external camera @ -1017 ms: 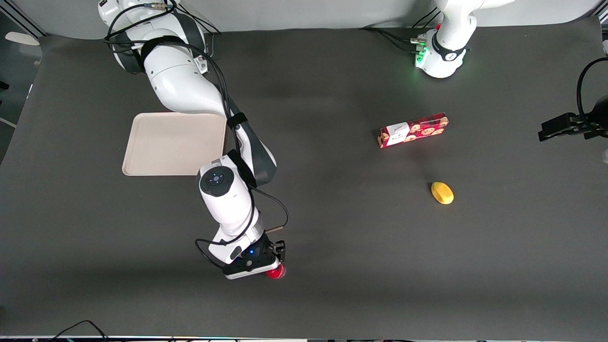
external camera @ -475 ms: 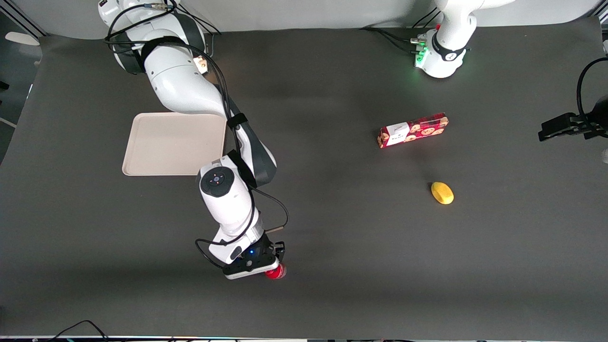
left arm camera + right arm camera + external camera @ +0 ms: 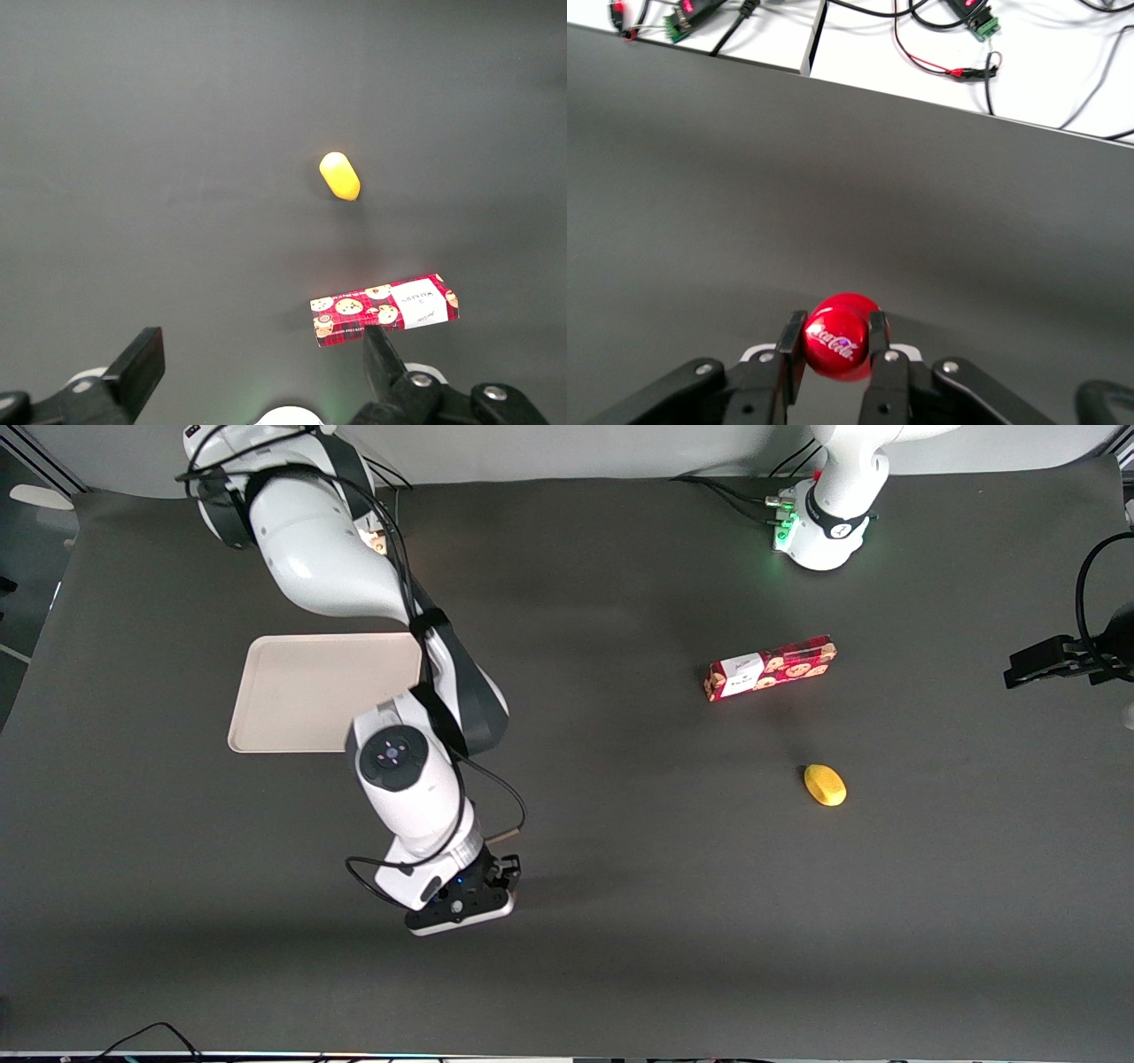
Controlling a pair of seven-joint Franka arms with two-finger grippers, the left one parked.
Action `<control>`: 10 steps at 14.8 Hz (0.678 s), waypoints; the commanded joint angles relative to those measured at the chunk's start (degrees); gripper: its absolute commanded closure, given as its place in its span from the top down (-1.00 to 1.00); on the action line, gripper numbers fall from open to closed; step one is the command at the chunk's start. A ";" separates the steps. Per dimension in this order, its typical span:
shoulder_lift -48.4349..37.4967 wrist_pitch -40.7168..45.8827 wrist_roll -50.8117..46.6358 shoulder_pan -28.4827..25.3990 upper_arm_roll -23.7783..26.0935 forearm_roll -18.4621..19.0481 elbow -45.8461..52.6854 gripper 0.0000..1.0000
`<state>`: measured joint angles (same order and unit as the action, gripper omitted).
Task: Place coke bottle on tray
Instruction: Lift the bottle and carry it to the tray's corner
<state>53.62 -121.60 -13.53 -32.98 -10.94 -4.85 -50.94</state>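
The dark table (image 3: pixel 620 850) carries the beige tray (image 3: pixel 301 691) toward the working arm's end, partly covered by the white arm. The red cookie box (image 3: pixel 771 668) and, nearer the front camera, a yellow lemon-like object (image 3: pixel 824 785) lie toward the parked arm's end. The gripper (image 3: pixel 837 350) hangs over the table, nearer the front camera than the tray, its fingers (image 3: pixel 790 350) clamped on the coke bottle (image 3: pixel 837 338), which the gripper body hides in the front view.
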 commanded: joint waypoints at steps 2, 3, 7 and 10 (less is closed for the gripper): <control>-14.56 19.08 3.42 -0.33 -0.57 -0.07 -4.07 -1.00; -17.81 22.16 3.59 -0.25 -0.57 0.10 -5.82 -1.00; -28.81 22.39 3.77 0.28 -0.66 0.28 -19.60 -1.00; -36.01 17.56 5.88 0.72 -1.62 1.50 -31.81 -1.00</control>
<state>26.53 -98.00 -10.15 -32.19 -11.67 -4.79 -67.48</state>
